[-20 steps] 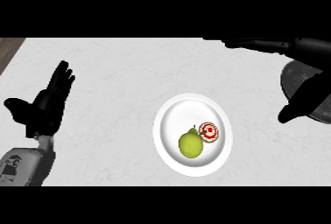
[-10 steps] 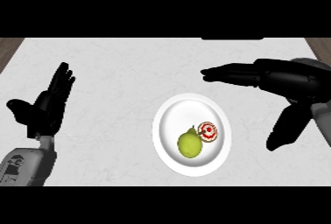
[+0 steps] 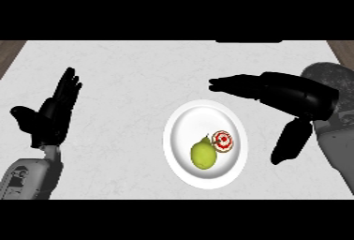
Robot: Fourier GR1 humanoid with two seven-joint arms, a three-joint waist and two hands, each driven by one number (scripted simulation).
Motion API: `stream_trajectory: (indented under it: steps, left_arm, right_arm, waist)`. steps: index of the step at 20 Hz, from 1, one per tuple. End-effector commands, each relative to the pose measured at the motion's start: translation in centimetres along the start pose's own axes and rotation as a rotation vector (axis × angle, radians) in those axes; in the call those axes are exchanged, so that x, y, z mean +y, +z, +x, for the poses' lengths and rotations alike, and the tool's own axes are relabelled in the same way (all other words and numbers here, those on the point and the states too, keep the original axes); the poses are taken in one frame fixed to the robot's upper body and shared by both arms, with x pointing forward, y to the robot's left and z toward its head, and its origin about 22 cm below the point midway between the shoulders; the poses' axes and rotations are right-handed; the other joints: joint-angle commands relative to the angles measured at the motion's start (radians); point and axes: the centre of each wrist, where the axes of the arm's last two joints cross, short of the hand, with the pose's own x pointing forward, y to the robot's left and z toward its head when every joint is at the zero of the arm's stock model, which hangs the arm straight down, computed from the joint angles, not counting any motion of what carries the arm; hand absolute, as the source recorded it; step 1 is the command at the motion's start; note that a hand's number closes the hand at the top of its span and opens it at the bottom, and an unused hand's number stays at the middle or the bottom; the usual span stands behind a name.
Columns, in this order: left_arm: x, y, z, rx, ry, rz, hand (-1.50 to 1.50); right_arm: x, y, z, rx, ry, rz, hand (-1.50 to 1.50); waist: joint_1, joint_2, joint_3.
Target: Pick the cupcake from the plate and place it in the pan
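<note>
My right robot hand (image 3: 290, 96), fingers apart, has advanced from 3 o'clock toward the plate (image 3: 181, 140); the cupcake (image 3: 223, 140) sits there ungrasped beside a pear (image 3: 202, 153). Left robot hand (image 3: 50, 117) rests open.

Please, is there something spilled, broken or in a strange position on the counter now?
Nothing stands out. The cupcake and a green fruit sit side by side on the white plate, with nothing spilled around it. The right hand is open above the counter, beyond the plate; the left hand rests open at the left.
</note>
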Motion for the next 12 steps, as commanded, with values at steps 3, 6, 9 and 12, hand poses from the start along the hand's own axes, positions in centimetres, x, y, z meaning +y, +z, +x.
stream_trajectory:
  steps: [3, 6, 9, 12]
  left_arm:
    - [0.8, 0.3, 0.0, -0.005, -0.006, -0.005, 0.00]
    - [0.7, -0.6, 1.8, -0.013, 0.007, -0.011, 0.00]
    - [1.0, -1.0, 1.5, -0.012, 0.019, -0.011, 0.00]
    - [-0.7, -0.2, -0.1, -0.002, 0.000, 0.003, 0.00]
  right_arm:
    - [0.7, -2.1, -1.7, 0.042, 0.016, 0.069, -1.50]
    - [2.0, -3.6, -0.7, 0.042, 0.025, 0.118, -1.50]
    - [1.8, -3.9, -2.6, 0.036, 0.029, 0.154, -1.50]
    - [3.1, -1.8, -3.1, 0.024, 0.060, 0.188, -1.50]
  waist:
    - [0.006, 0.002, 0.000]
    - [0.005, 0.001, 0.000]
    - [0.007, 0.002, 0.000]
    - [0.001, 0.001, 0.000]
